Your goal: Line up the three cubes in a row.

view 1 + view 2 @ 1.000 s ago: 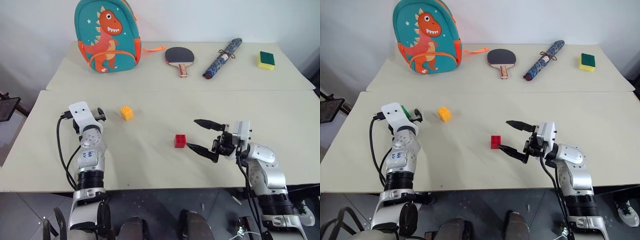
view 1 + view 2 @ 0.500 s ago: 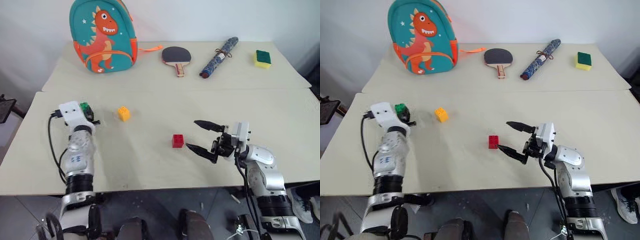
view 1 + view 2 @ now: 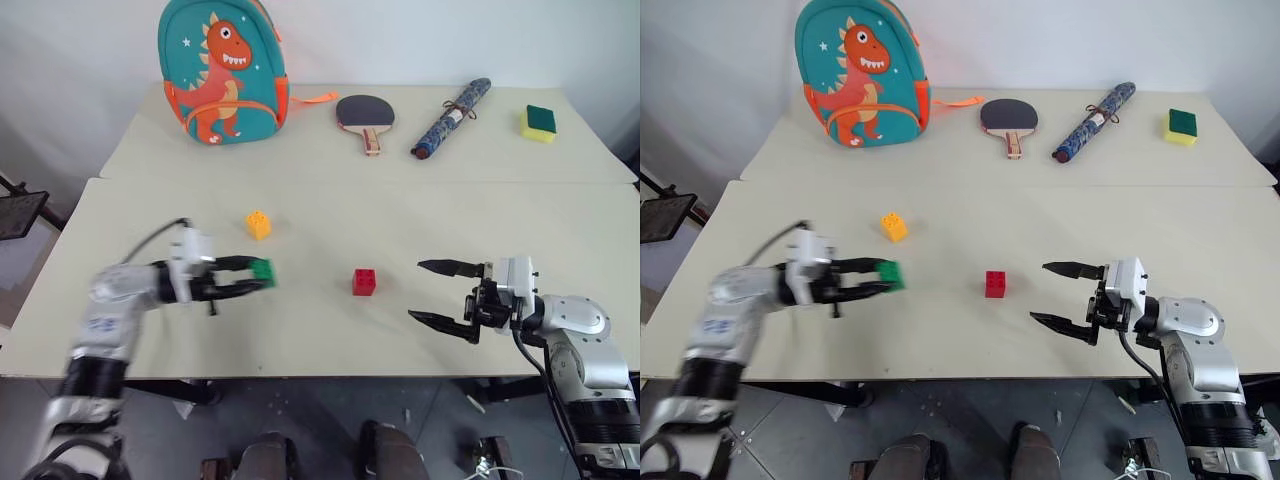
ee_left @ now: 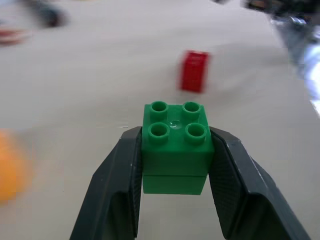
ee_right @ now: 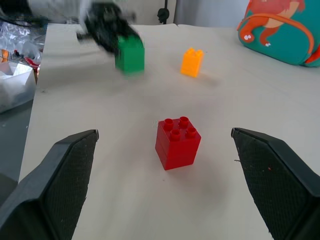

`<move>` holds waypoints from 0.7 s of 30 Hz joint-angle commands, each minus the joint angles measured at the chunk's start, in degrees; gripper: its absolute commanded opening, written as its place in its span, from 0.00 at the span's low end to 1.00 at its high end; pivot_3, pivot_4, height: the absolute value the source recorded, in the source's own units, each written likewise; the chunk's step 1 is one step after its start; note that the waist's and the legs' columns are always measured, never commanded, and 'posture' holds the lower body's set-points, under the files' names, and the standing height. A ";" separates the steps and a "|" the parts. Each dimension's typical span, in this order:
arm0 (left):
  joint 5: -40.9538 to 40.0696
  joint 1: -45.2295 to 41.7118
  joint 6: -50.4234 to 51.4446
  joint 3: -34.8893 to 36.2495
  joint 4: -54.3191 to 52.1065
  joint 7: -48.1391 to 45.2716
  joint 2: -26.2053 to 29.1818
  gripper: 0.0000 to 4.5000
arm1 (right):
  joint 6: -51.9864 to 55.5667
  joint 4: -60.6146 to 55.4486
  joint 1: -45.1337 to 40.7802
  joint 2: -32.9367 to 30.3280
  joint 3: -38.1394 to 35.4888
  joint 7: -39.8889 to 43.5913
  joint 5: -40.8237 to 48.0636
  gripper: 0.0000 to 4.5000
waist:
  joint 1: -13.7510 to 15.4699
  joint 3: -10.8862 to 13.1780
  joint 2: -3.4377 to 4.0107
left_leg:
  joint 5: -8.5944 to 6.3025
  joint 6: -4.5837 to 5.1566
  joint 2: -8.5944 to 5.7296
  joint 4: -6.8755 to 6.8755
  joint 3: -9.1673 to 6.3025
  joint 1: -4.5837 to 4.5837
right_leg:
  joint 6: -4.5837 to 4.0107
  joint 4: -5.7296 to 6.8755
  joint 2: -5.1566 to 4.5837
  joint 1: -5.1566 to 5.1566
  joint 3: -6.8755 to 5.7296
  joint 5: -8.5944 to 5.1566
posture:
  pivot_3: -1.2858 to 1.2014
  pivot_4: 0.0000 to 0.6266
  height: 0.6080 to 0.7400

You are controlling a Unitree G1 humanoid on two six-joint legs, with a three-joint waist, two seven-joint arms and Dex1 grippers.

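Left gripper (image 3: 262,277), clenched on the green cube (image 3: 263,270); fingers (image 4: 117,187) pressed against two opposite sides of the brick, studs up, held above the near table (image 3: 300,330) and pointing toward the red cube (image 3: 364,282). Green cube to the left of the red one, apart from it, and nearer the front edge than the yellow-orange cube (image 3: 258,224).

Red cube standing upright on the near table, roughly at its middle, studs up, touched by neither gripper. Yellow-orange cube resting on the table farther back and to the left of the red cube, well apart from it.

Right gripper (image 3: 443,296), released and empty; two black fingers spread wide, pointing toward the red cube from its right with a clear gap between fingertips and brick. In the right wrist view, red cube (image 5: 177,142) seen between the two spread fingers, green cube (image 5: 130,54) and yellow-orange cube (image 5: 192,62) beyond it.

On the far table (image 3: 300,150): dinosaur backpack (image 3: 222,70) upright at the left, table-tennis paddle (image 3: 363,115), rolled blue umbrella (image 3: 450,117), and yellow sponge with green top (image 3: 540,122) at the right.
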 commanded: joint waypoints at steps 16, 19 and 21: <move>7.31 -13.89 -15.00 -2.31 26.94 -4.75 -7.60 0.62 | 3.90 -10.38 6.25 0.21 0.28 -3.20 2.48 1.00 | -0.61 0.00 -0.03 | 0.02 0.07 -0.01 0.09 -0.07 -0.02 | 0.02 -0.01 -0.04 0.05 -0.01 0.01 | 0.52 0.24 1.00; 3.47 -12.29 -12.12 0.51 21.55 -6.71 -5.98 0.80 | 4.50 -10.92 6.36 0.42 0.68 -3.06 2.93 1.00 | -0.73 0.01 -0.05 | 0.02 0.07 -0.01 0.08 -0.11 -0.11 | 0.02 0.00 -0.03 -0.03 -0.05 0.01 | 0.52 0.24 1.00; 0.84 -9.21 -9.59 3.02 15.07 -7.14 -3.31 0.94 | 4.50 -10.87 6.18 0.63 0.70 -2.98 2.98 1.00 | -0.78 0.01 -0.05 | 0.02 0.07 -0.01 0.06 -0.15 -0.13 | 0.02 0.00 -0.04 -0.06 -0.07 0.01 | 0.52 0.24 1.00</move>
